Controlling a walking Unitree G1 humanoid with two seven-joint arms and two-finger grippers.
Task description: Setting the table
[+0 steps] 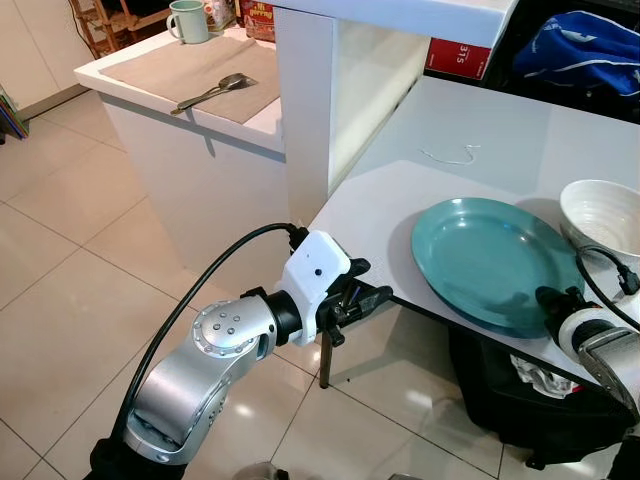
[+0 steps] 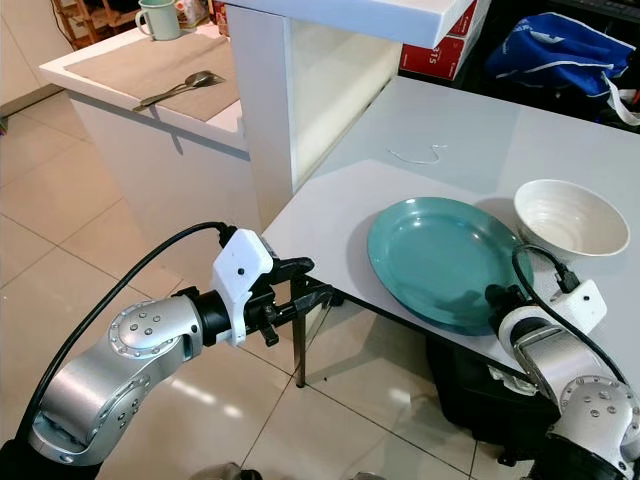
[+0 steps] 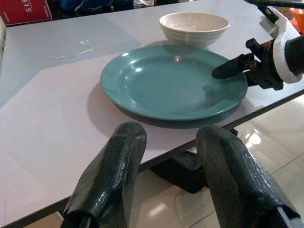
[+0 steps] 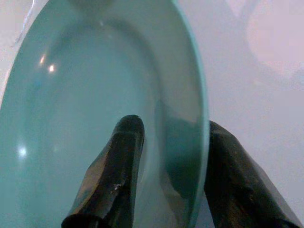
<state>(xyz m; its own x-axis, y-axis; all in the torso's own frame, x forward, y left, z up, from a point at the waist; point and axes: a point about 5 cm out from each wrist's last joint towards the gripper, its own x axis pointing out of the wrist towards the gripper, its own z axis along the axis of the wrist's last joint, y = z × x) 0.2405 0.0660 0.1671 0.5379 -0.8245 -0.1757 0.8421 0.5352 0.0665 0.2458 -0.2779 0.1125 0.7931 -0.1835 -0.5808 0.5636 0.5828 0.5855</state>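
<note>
While the teal plate [image 1: 492,258] lies flat at the lower right of the frame, near the front edge of the white tabletop [image 1: 470,130], the right hand [image 4: 164,161] straddles its near rim: one finger over the plate's well, the other outside the rim, the gap not closed, so nothing is gripped yet. The plate is round and offers no long axis; its rim runs between the fingers. The left hand [image 2: 300,285] is released and empty, level with the tabletop's corner, left of the plate and clearly farther from it. A white bowl [image 2: 570,217] stands just beside the plate, at the right. At upper left, a spoon [image 1: 212,92] and mug [image 1: 188,20] rest on a separate counter [image 1: 140,70]. The floor is pale tile.
</note>
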